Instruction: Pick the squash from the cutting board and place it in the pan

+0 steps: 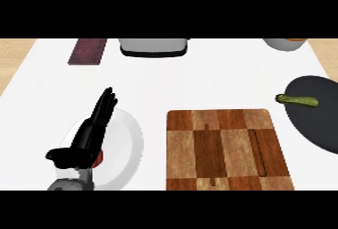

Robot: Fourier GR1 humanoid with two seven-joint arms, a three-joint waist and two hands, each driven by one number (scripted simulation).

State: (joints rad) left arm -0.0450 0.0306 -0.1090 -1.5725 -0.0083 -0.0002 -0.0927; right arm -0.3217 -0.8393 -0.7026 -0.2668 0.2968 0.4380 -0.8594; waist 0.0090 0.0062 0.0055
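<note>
Fingers straight and holding nothing, my left hand [89,134] hangs over the white plate [129,147] near the bench's [198,76] left front. My right hand shows nowhere. Beside the plate lies the bare wooden cutting board [228,150]. At the bench's right edge, the squash [298,100] rests on the dark pan's [317,120] left rim.

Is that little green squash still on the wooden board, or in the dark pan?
In the pan. The squash lies at the left edge of the dark pan, its stem end poking over the rim; the cutting board is bare.
</note>
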